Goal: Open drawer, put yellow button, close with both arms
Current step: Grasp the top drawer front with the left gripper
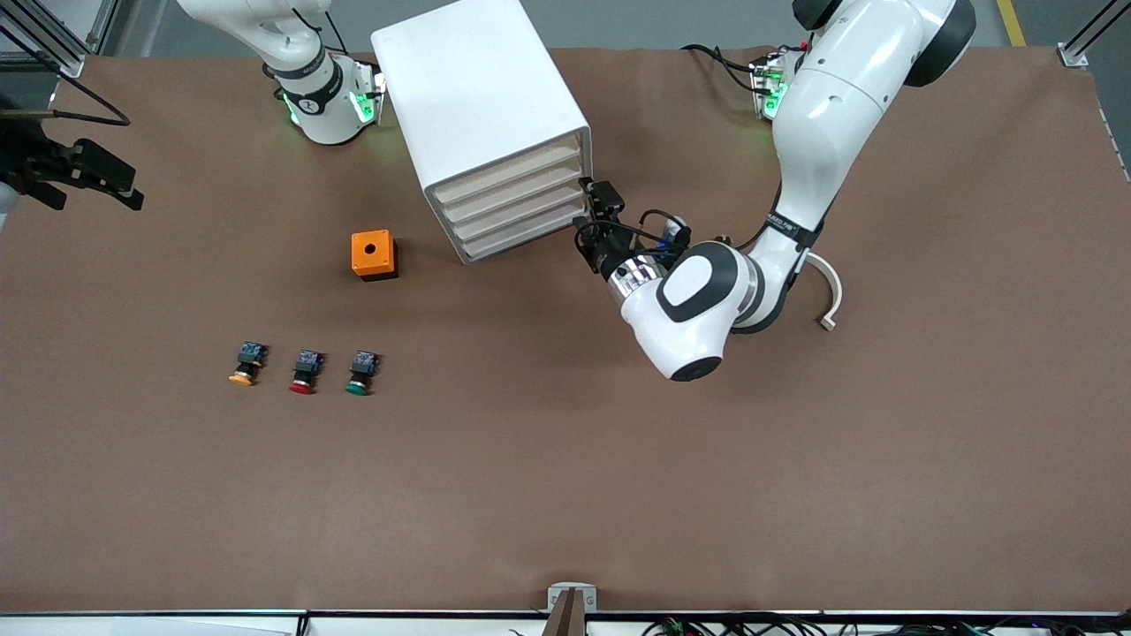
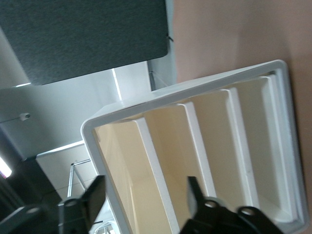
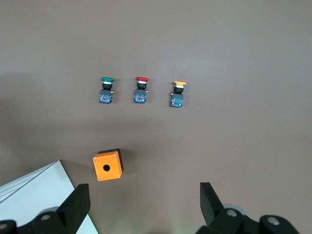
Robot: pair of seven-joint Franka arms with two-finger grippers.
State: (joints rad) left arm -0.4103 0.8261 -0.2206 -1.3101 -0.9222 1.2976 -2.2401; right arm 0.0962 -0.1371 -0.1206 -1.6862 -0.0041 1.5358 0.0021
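The white cabinet (image 1: 477, 97) stands near the robots' bases, and all its cream drawer fronts look pushed in. My left gripper (image 1: 587, 212) is at the drawer fronts' end toward the left arm's end of the table. In the left wrist view the left gripper (image 2: 146, 189) is open, its fingers (image 2: 97, 191) astride the cabinet's rim (image 2: 195, 85) and the top drawer (image 2: 126, 165). The yellow button (image 1: 246, 364) lies on the table nearer the front camera. My right gripper (image 3: 144, 192) hangs open and empty high over the table, with the yellow button (image 3: 178, 92) in its view.
A red-capped button (image 1: 303, 372) and a green-capped button (image 1: 360, 373) lie in a row beside the yellow one. An orange box with a round hole (image 1: 374, 254) sits between the buttons and the cabinet.
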